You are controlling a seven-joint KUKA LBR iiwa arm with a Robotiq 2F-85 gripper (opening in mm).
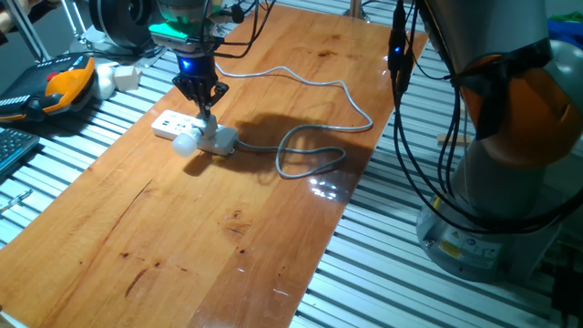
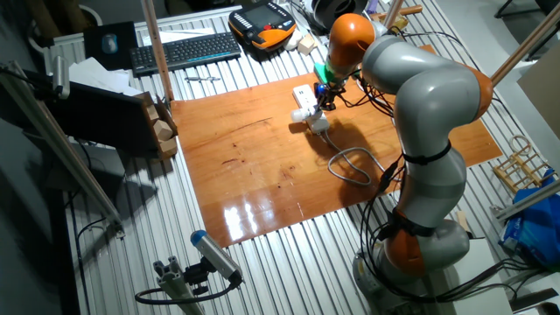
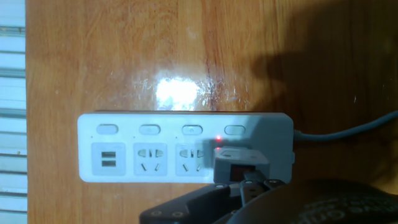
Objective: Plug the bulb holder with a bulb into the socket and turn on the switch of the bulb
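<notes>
The wooden tabletop is looking varnished and glossy, throwing back bright glare, while the ribbed bench under it is showing as dull grey metal. The power strip and bulb holder are appearing as smooth matt white plastic, the bulb frosted, the cable a smooth grey rubbery sheath.

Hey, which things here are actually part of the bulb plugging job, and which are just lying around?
Job: socket, bulb holder, bulb, end effector.
Lying about: keyboard, orange pendant, wooden rack, blue bag.
</notes>
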